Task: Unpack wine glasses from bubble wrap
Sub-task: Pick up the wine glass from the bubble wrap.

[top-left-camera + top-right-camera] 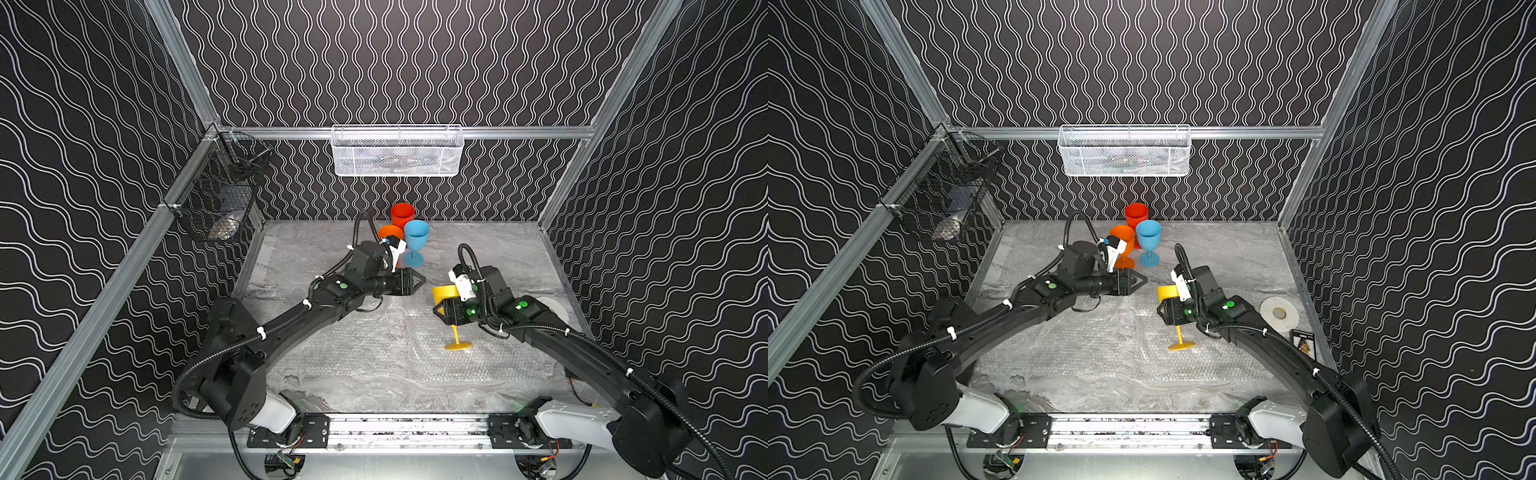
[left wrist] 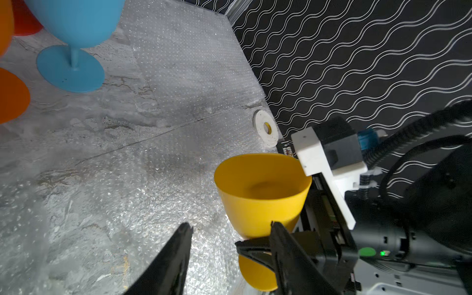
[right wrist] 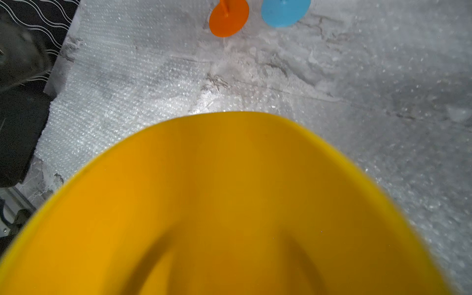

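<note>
My right gripper [image 1: 439, 308] is shut on the bowl of the yellow wine glass [image 1: 444, 294], which tilts, its foot [image 1: 458, 345] low over the bubble wrap [image 1: 374, 340]. In the right wrist view the yellow bowl [image 3: 229, 204] fills the lower half of the view, and the jaws show only as shadows through it. My left gripper [image 1: 419, 281] is open and empty, left of the yellow glass [image 2: 260, 194] and apart from it. The red [image 1: 402, 215], orange [image 1: 390, 232] and light blue [image 1: 416, 237] wine glasses stand bare and upright at the back. Flat clear bubble wrap [image 2: 153, 191] covers much of the tabletop.
A white mesh basket [image 1: 397, 151] hangs on the back rail and a black wire basket [image 1: 216, 195] on the left rail. A white tape roll [image 1: 1280, 313] and a black card [image 1: 1304, 343] lie by the table's right edge.
</note>
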`<state>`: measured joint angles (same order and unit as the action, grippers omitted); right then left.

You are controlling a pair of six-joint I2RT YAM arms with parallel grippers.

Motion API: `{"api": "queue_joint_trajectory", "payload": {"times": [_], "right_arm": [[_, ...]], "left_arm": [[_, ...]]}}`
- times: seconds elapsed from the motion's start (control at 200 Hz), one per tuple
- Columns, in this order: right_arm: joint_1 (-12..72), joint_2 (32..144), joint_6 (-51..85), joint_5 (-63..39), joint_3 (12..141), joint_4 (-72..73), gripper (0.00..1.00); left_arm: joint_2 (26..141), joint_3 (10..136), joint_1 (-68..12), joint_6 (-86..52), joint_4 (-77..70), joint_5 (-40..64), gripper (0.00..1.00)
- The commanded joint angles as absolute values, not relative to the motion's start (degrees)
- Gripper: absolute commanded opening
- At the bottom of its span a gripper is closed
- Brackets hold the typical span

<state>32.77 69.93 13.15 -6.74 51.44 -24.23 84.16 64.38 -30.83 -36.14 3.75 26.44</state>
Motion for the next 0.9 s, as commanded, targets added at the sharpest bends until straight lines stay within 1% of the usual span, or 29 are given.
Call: {"api": "queue_joint_trajectory", "payload": {"times": [0.0,0.115,0.22,0.36,0.611,0.781,0.896], "right_arm": [[34.54,69.58,10.49,-4.81,51.33,-16.67,0.67],[35.64,70.07,8.95,-3.78,51.84,-14.43,0.67],[36.20,70.89,8.00,-3.15,52.10,-12.36,0.67],[36.97,71.09,6.50,-2.83,51.34,-8.70,0.67],[38.29,69.92,3.51,-1.85,46.76,2.15,0.66],[39.80,69.44,1.28,-0.14,45.02,8.46,0.66],[40.64,70.08,-0.33,0.16,45.16,10.52,0.66]], "left_arm": [[82.92,62.24,-27.73,-39.90,0.85,34.43,0.54],[82.49,59.98,-24.17,-43.20,-2.72,39.63,0.54],[83.01,60.39,-22.32,-43.89,-1.80,42.72,0.54],[82.64,61.75,-20.92,-42.93,0.50,44.62,0.54],[84.11,65.67,-19.34,-43.36,3.45,50.77,0.54],[85.29,69.78,-18.69,-39.40,11.84,52.80,0.55],[86.36,71.11,-18.19,-37.95,14.64,54.84,0.55]]}}
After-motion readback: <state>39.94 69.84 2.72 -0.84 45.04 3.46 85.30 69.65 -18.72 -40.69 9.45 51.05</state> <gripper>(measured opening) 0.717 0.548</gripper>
